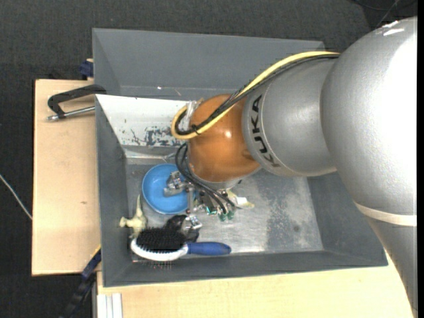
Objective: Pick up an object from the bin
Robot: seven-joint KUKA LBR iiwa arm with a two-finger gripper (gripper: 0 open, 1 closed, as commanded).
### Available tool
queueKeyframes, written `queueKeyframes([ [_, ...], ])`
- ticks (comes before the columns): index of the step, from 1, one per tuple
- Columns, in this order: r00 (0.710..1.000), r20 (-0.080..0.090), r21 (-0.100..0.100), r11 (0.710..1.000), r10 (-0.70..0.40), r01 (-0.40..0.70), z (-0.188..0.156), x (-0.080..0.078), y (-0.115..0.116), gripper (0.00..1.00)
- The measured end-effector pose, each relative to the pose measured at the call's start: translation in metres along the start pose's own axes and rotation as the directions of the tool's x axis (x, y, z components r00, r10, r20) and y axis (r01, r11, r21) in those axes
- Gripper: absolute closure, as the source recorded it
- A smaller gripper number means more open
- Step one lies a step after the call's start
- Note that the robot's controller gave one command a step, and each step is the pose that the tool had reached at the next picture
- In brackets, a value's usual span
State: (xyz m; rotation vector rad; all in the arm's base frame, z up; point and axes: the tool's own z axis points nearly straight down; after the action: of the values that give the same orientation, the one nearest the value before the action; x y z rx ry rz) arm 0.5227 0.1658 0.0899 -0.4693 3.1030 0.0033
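blue round dish [156, 191], bin's left: gripper [189, 211] over its edge; brush [159, 244] near.

Your large silver-grey metal arm [331, 111] comes in from the right and bends down toward the left. At its wrist sits a rounded glossy orange cover [218, 148]. A yellow cable [285, 65] runs along the arm's far side and curls round the cover's left. Below the cover, the small metal two-finger gripper [191, 207] hangs low, with thin wires [222, 207] just to its right.
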Motion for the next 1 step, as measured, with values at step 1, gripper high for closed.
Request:
queueKeyframes([
  [1, 1.000, -0.001, -0.001, 1.000, 0.000, 0.000, -0.0008, 0.0001, 0.0007, 1.00],
])
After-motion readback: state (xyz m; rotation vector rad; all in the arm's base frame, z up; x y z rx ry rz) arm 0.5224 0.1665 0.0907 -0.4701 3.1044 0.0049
